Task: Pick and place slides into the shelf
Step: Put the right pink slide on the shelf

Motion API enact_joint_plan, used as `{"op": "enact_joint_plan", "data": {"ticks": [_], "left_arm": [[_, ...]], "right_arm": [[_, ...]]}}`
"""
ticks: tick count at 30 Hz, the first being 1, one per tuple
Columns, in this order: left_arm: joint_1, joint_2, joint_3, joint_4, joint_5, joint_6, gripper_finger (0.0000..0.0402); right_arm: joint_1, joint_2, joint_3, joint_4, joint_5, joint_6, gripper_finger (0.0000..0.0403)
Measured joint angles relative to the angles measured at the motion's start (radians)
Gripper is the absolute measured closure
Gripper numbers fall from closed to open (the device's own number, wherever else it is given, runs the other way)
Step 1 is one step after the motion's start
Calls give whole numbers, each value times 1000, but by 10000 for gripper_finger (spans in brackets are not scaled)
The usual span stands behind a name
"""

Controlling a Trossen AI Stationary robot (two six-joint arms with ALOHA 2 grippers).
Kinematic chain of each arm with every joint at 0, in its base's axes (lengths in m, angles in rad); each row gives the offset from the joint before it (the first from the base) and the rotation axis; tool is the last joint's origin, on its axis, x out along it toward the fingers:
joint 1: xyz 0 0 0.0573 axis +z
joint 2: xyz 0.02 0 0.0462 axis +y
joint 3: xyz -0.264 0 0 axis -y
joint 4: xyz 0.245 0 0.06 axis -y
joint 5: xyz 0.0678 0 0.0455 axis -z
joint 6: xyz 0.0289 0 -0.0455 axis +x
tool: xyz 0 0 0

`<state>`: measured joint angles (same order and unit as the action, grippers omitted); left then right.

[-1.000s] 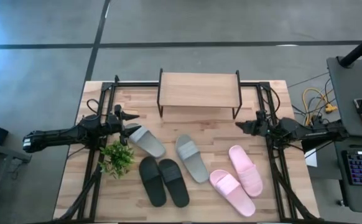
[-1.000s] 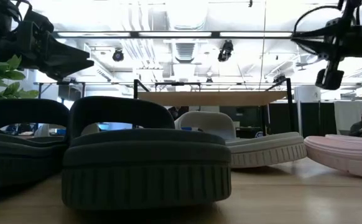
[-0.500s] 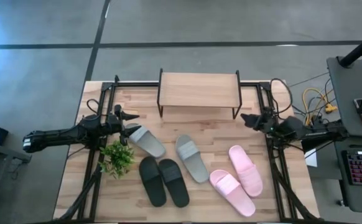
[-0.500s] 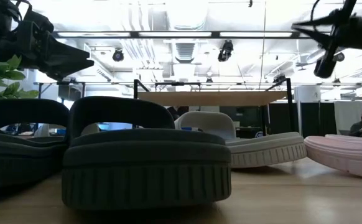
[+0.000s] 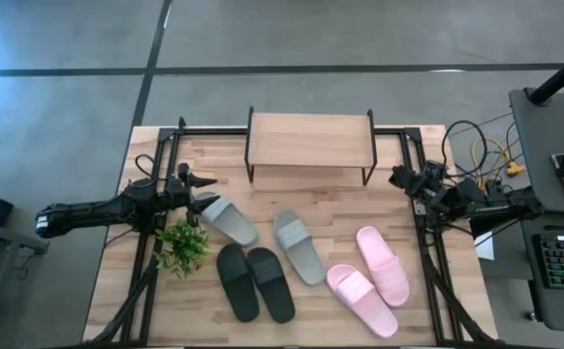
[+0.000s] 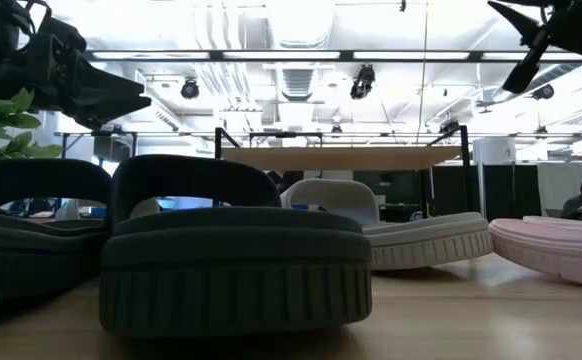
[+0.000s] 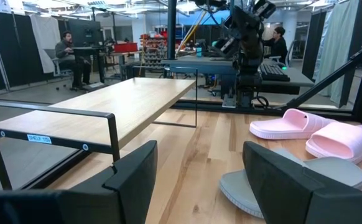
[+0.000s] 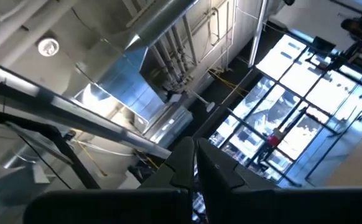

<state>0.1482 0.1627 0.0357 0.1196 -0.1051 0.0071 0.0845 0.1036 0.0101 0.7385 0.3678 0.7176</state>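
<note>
Slides [image 5: 301, 262] lie scattered on the surface [image 5: 166, 291] in front of the empty shelf [image 5: 310, 141]; the left hand [image 5: 203, 200] hovers with fingers spread wide at one grey slide [image 5: 228, 219]; the right hand [image 5: 398, 177], pinched closed and holding nothing, points upward beside the shelf.

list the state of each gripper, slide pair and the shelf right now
left gripper: open, by a grey slide
right gripper: shut, empty, raised
grey slides: on the table, apart
black slides: on the table, side by side
pink slides: on the table
shelf: top board bare
</note>
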Motion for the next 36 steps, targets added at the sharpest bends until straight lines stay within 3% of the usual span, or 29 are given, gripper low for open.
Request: {"op": "enact_joint_plan", "data": {"ticks": [17,27,33,36], "left_arm": [[0,0,0,0,0,0,178],[0,0,0,-1,0,0,178],[0,0,0,0,0,0,178],[0,0,0,0,0,0,178]], "right_arm": [[-1,29,0,-1,0,33,390],[-3,171,11,-3,0,100,390],[-3,283,141,-3,-7,-48,390],[-3,311,230,-85,-1,-174,390]]}}
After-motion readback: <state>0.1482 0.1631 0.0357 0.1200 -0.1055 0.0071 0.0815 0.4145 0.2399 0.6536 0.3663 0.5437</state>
